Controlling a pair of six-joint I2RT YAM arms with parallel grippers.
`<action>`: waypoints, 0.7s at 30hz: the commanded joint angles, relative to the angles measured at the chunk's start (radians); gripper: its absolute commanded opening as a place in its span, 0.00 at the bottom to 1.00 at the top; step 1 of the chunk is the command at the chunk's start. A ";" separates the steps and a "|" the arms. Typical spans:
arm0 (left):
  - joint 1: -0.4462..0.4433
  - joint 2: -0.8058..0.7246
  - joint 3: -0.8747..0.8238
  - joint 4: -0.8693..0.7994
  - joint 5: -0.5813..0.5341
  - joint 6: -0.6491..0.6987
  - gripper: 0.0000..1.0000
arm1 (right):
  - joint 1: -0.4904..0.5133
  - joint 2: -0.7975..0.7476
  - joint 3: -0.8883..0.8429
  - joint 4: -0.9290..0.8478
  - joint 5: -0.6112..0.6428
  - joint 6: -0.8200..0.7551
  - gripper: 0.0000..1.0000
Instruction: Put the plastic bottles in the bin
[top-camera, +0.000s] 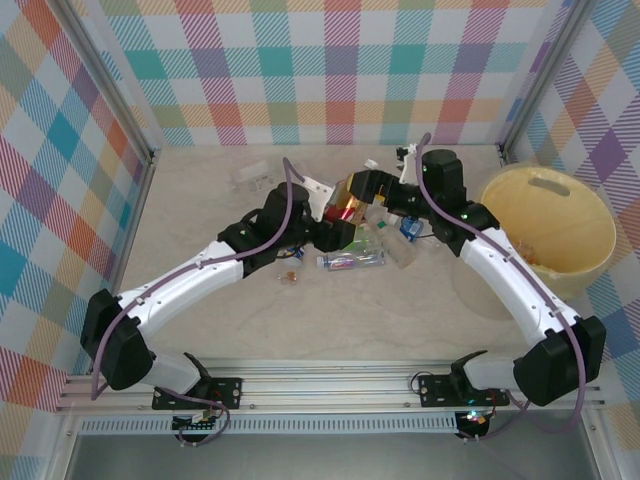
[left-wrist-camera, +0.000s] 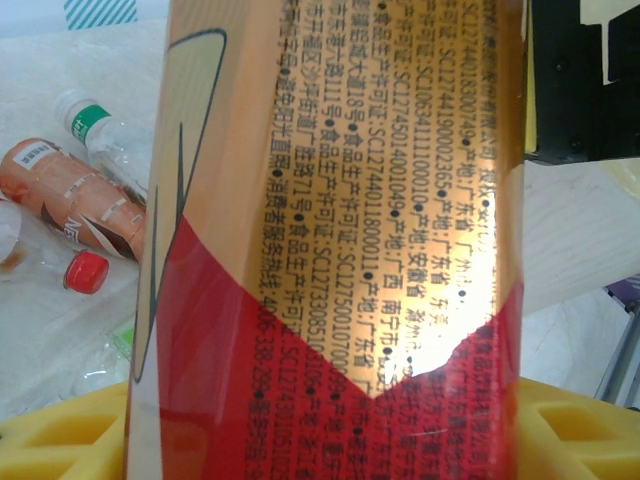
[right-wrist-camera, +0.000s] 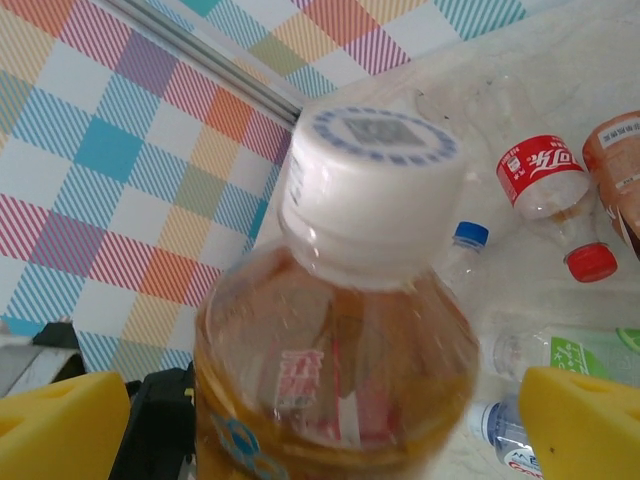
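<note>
We are recording the table (top-camera: 200, 200) as the largest item, seen from above. The bin (top-camera: 560, 225) is standing upright at its 3 o'clock edge. The left arm (top-camera: 190, 285) is reaching in from 7 o'clock and the right arm (top-camera: 505, 265) from 5 o'clock. Both are meeting just past table centre, towards 12 o'clock.

We are finding the left gripper (left-wrist-camera: 330, 440) pinching the gold bottle (left-wrist-camera: 340, 250), with the left pads (left-wrist-camera: 60, 435) pressing its gold-and-red label from both sides. The right gripper (right-wrist-camera: 320, 430) is standing with jaws spread wide. The right pads (right-wrist-camera: 580, 420) are flanking the same bottle's shoulder, a gap showing on each side. The gold bottle is sitting outside the bin, which lies well apart at its 3 o'clock.

The loose bottles (top-camera: 352, 262) are lying on the table at 5 to 6 o'clock of the gold bottle. A clear bottle (top-camera: 250, 178) is lying apart at its 10 o'clock. Among the loose ones we are noting a green-label bottle (right-wrist-camera: 585, 355), a red-label bottle (right-wrist-camera: 540, 170) and an orange-label bottle (left-wrist-camera: 60, 190).

Smallest are the caps. The white cap (right-wrist-camera: 370, 185) is topping the gold bottle and facing the right wrist camera. A red cap (right-wrist-camera: 592, 262) is closing the red-label bottle, and a blue cap (right-wrist-camera: 468, 235) is showing at its 8 o'clock.
</note>
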 joint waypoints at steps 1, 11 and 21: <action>-0.021 0.002 0.043 0.069 0.020 0.028 0.38 | 0.009 0.012 0.019 -0.030 -0.040 0.011 1.00; -0.052 0.015 0.044 0.072 0.012 0.054 0.38 | 0.009 0.029 0.018 0.003 -0.069 0.052 0.78; -0.054 0.043 0.072 0.036 -0.014 0.048 0.49 | 0.010 -0.012 -0.015 0.008 0.003 0.022 0.57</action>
